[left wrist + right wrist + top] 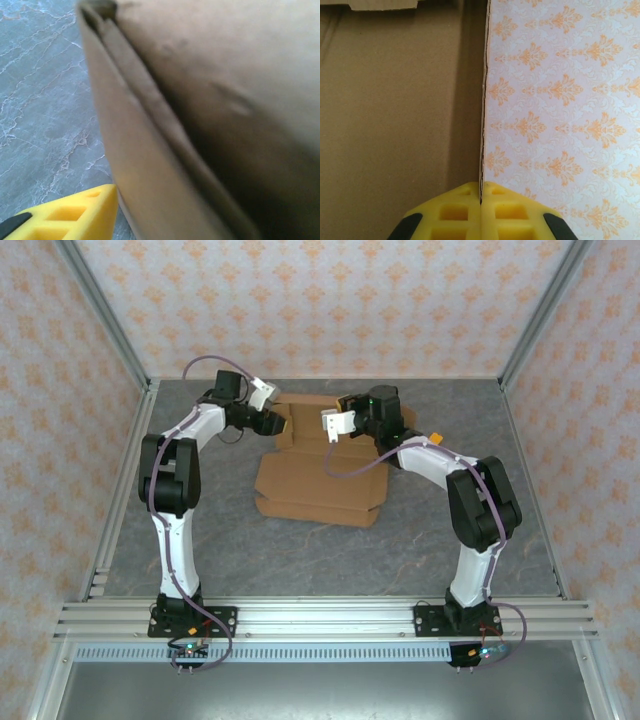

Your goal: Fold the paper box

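My right pincer point(481, 195) is clamped flat on a thin raised flap of the paper box point(320, 475), holding that wall up so it can fold inward. The box lies on the desk point(400, 550), toward the far side, its near panel flat. My left pincer point(275, 423) sits at the doubled left wall, probably bracing it. I cannot tell whether it grips.

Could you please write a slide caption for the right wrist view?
The right end effector pinches a raised panel of the box, edge-on against the patterned wallpaper.
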